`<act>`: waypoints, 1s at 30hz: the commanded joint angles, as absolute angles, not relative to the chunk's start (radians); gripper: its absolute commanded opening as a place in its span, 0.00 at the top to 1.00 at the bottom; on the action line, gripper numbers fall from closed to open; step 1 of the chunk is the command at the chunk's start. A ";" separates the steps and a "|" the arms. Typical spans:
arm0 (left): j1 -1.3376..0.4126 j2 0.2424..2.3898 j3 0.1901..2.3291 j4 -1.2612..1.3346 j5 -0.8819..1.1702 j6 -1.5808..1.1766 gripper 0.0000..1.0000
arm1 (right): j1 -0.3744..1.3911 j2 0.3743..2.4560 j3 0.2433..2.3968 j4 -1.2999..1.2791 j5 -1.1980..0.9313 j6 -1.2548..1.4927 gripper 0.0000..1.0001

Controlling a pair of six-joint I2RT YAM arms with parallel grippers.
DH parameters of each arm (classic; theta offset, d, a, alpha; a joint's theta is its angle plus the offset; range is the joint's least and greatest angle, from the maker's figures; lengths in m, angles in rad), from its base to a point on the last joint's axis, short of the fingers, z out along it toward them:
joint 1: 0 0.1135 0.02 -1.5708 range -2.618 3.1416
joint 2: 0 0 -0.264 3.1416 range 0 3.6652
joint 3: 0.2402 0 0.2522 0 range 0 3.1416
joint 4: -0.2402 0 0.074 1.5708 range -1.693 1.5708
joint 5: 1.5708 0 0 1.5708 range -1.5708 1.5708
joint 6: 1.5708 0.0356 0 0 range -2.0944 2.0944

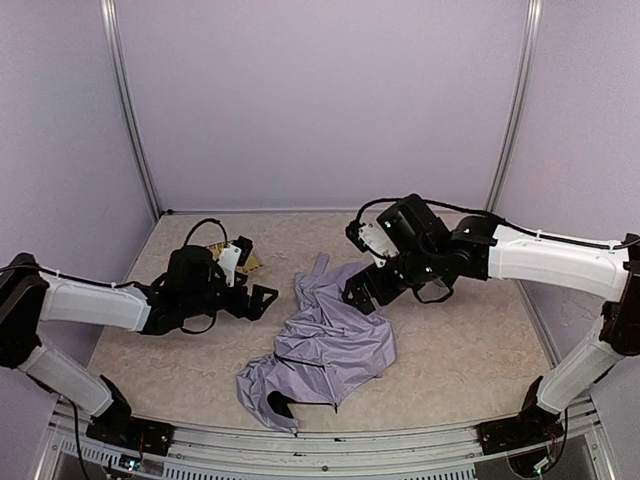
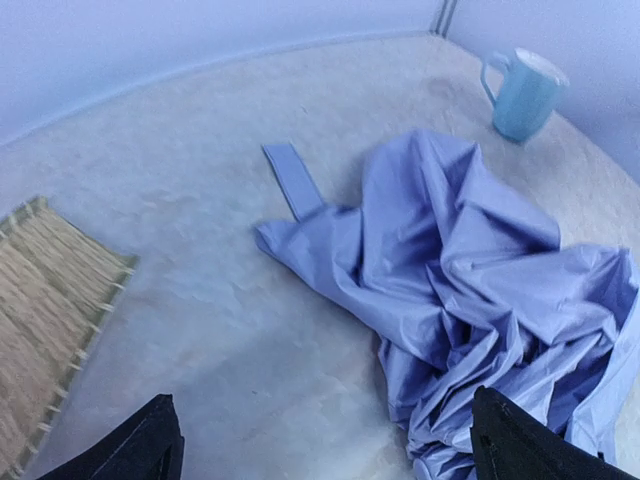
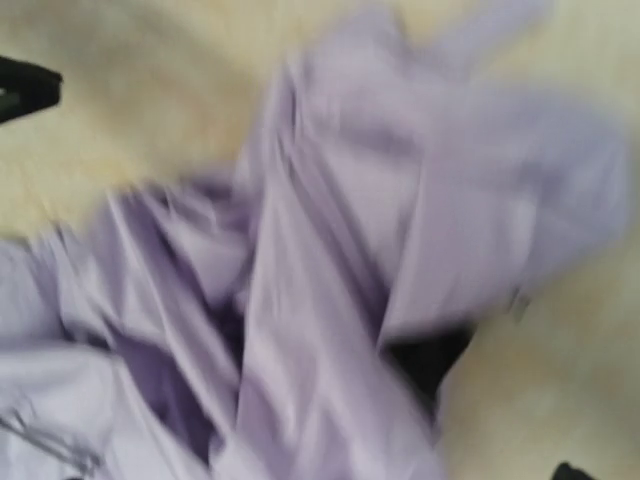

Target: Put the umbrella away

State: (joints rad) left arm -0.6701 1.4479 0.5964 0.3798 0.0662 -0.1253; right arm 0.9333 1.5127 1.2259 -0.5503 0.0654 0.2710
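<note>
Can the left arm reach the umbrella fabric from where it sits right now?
Probably yes. The left gripper is open, facing the umbrella, with only bare table between; the straw tray lies off to the side.

We are reaching in from both sides of the table [image 1: 470,350], holding our left gripper [image 1: 264,300] just beside the crumpled lavender umbrella [image 1: 325,350], with a woven straw tray [image 1: 252,263] peeking out behind that gripper, and hanging our right gripper [image 1: 358,290] over the fabric's upper edge.
</note>
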 commanded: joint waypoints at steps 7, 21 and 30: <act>-0.636 1.203 0.510 0.404 0.026 -0.158 0.09 | 0.941 1.838 1.570 -0.765 -0.062 -0.130 0.00; -1.197 1.037 0.413 0.265 0.104 0.337 0.05 | 0.893 2.221 1.631 -0.662 -0.324 -0.226 0.18; -1.264 1.305 0.592 -0.113 -0.002 0.444 0.03 | 0.869 2.069 1.604 -0.673 -0.339 -0.239 0.17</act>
State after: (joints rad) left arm -1.2545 1.2335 0.5037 0.0994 0.0463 0.3649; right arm 0.8799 2.1666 1.6268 -0.6582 -0.3222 -0.2253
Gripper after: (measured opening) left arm 0.967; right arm 0.823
